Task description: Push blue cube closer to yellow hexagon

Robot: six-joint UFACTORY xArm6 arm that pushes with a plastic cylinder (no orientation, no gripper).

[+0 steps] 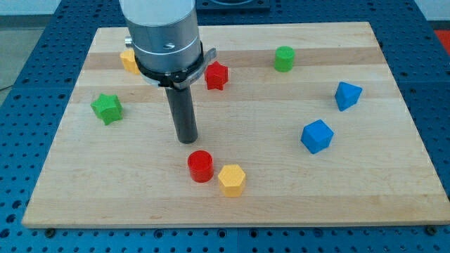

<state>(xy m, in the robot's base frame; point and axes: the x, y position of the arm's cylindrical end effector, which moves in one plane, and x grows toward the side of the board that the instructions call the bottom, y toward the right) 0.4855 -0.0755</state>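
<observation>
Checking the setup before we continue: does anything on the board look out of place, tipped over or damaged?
Nothing stands out. The blocks all sit on the wooden board, none off its edge. My tip is just behind the red cylinder, which sits close beside the yellow hexagon. The blue cube sits well to the view's right.

A pale wooden board point(232, 204) with lengthwise grain fills most of the view. Around it on every side lies a blue perforated surface point(24, 105) with regular rows of small holes. Even, soft light falls across the board.
</observation>
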